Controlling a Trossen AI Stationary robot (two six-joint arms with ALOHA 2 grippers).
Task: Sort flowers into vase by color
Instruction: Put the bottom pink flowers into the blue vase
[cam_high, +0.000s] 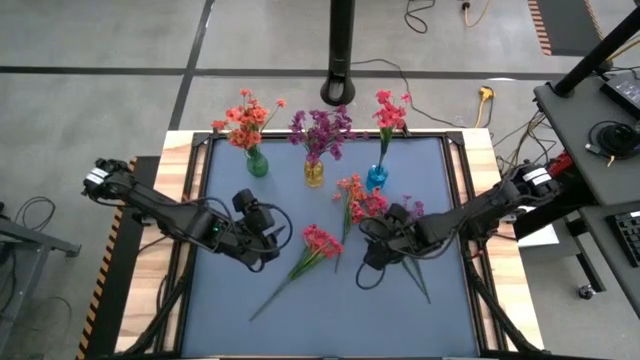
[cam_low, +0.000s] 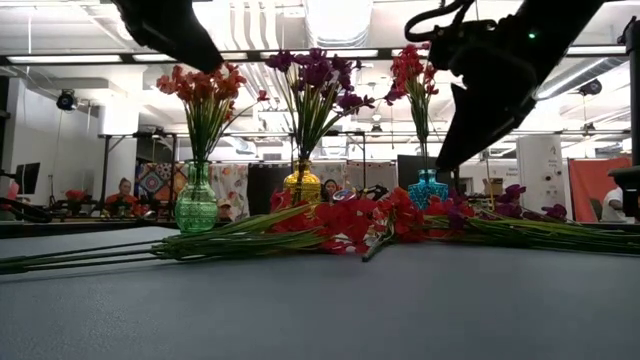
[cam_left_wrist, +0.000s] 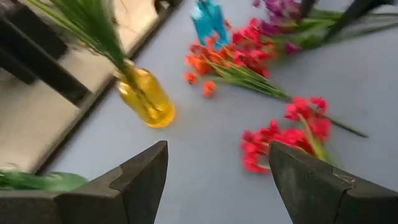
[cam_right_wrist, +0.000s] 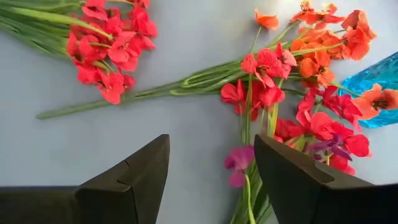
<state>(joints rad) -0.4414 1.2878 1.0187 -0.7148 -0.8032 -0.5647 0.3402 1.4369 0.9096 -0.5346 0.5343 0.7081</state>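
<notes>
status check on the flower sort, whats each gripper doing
Left gripper open, empty, above the mat. Right gripper open, empty, over the loose flowers. Three vases already hold sprays. Nothing in the way.

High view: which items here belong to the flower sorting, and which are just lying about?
Part of the job:
- green vase
- yellow vase
- blue vase
- loose red spray
- loose flower pile
- left end effector, right end effector, both open and empty

Just lying about:
- floor cables
- side desk
</notes>
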